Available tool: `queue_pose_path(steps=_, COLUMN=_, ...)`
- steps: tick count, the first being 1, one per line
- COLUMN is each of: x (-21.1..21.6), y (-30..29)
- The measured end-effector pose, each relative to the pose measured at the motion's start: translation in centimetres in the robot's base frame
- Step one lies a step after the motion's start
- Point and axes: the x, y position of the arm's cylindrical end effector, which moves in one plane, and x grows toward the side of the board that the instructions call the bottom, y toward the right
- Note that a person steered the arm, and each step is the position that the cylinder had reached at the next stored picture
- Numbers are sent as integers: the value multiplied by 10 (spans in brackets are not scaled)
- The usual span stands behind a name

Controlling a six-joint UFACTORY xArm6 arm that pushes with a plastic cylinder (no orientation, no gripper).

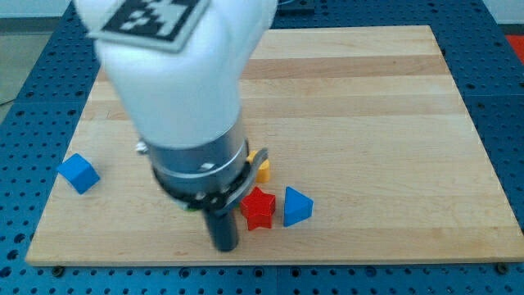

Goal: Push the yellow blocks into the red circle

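The arm's white and grey body fills the view's upper left and middle. My tip (223, 245) rests on the board near its bottom edge, just left of a red star-shaped block (259, 208). A blue triangular block (296, 206) sits right of the red star. A yellow block (262, 165) pokes out from behind the arm, above the red star; most of it is hidden. A small green bit (187, 206) shows at the arm's lower left edge. No red circle shows.
A blue cube (79, 173) lies at the board's left edge. The wooden board (368, 123) rests on a blue perforated table. A black and white marker tag (151, 18) sits on top of the arm.
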Motion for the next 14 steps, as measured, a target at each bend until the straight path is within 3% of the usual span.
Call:
queue_pose_path(steps=1, x=-53, y=5)
queue_pose_path(steps=2, x=-63, y=-2)
queue_pose_path(steps=4, x=4, y=3)
queue_pose_path(steps=5, x=5, y=30)
queue_pose_path(steps=7, x=-89, y=32)
queue_pose_path(steps=8, x=-116, y=21)
queue_pose_path(steps=12, x=-156, y=-8)
queue_pose_path(steps=13, x=-173, y=7)
queue_pose_path(steps=14, x=-196, y=-13)
